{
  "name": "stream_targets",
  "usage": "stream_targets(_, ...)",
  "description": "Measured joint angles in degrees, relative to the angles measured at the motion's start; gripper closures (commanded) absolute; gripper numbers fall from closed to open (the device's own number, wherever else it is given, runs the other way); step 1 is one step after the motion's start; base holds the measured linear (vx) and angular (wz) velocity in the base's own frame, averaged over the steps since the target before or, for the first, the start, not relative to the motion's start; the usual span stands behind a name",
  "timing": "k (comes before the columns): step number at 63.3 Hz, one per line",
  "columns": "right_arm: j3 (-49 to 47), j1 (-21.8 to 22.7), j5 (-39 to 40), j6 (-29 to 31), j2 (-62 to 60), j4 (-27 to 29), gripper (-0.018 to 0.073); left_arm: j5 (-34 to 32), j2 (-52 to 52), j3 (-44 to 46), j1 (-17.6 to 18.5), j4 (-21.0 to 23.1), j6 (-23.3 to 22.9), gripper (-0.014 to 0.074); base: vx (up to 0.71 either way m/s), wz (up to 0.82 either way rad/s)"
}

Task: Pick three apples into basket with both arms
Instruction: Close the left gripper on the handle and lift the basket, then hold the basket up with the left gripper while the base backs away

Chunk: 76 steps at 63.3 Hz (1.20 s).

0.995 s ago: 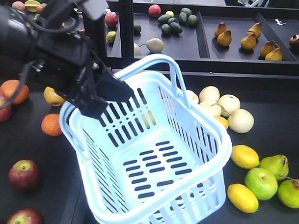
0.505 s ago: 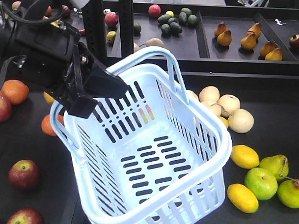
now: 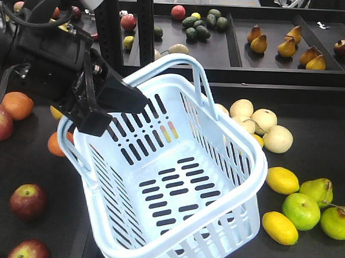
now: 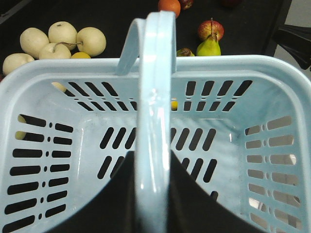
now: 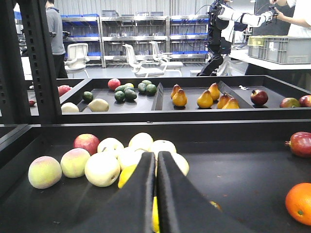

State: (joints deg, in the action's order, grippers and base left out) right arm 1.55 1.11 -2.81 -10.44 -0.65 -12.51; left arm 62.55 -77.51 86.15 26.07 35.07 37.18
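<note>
Left jaws pinch the basket [image 3: 228, 165] at its 10 o'clock rim, by the handle [image 4: 154, 121]; it's tilted, empty. Right jaws pressed together, nothing btwn. We judge the slotted plastic light, flexy. Apples [image 3: 27, 200] at its 8 o'clock on the surface [image 3: 24, 163]: firm, glossy, round, prob. roll; grip across the middle.

Over last second: left arm [image 3: 47, 65] up and leftward, then halted. With it, basket [image 3: 240, 137] shifted left, gripped corner higher, near end lower, tilt steeper. Nearby orange [image 3: 54, 144] now half behind basket wall; lemon [image 3: 55, 112] nearly hidden by arm.
</note>
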Motion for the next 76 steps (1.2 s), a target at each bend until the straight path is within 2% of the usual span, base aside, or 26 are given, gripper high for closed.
stream_targets(38, 0.00, 0.00, 0.00, 0.00, 0.00, 0.00, 0.0564, 0.00, 0.00, 0.00, 0.00, -0.07, 0.00, 0.0603, -0.01, 0.03)
stream_targets(76, 0.00, 0.00, 0.00, 0.00, 0.00, 0.00, 0.0564, 0.00, 0.00, 0.00, 0.00, -0.14, 0.00, 0.0603, -0.11, 0.21)
